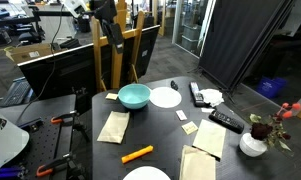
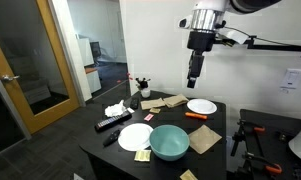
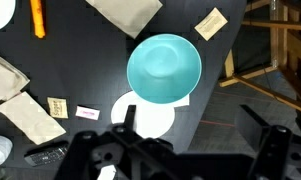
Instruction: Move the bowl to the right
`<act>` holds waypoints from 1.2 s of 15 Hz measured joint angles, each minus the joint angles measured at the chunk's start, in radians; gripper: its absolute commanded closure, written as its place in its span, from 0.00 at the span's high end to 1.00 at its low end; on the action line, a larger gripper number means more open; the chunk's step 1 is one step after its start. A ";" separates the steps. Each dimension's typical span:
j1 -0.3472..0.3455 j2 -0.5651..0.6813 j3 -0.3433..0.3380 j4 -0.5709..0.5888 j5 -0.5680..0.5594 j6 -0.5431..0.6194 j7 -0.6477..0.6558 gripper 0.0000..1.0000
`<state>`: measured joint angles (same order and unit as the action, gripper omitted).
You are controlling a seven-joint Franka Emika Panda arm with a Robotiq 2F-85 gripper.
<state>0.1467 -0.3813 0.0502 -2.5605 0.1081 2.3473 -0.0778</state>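
Note:
The teal bowl (image 1: pixel 134 96) sits on the dark table near its edge, also seen in an exterior view (image 2: pixel 169 141) and in the wrist view (image 3: pixel 164 68). A white plate (image 1: pixel 166 97) lies beside it, touching or nearly so, partly under the bowl's rim in the wrist view (image 3: pixel 148 113). My gripper (image 2: pixel 194 78) hangs high above the table, well clear of the bowl, and shows in an exterior view (image 1: pixel 109 22) near the top. In the wrist view its fingers (image 3: pixel 195 125) stand wide apart with nothing between them.
On the table: a second white plate (image 2: pixel 201 106), brown paper napkins (image 1: pixel 114 126), an orange marker (image 1: pixel 137 153), remotes (image 1: pixel 226 120), small cards (image 3: pixel 211 22), a white vase with flowers (image 1: pixel 254 143). Wooden easel frame (image 1: pixel 115 55) stands behind the table.

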 measured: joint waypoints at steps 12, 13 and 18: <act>-0.011 0.249 -0.164 0.012 0.236 0.171 -0.448 1.00; -0.011 0.274 -0.163 0.018 0.266 0.185 -0.473 1.00; -0.025 0.403 -0.130 0.065 0.357 0.204 -0.528 1.00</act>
<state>0.1222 0.0213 -0.0794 -2.4953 0.4648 2.5511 -0.6059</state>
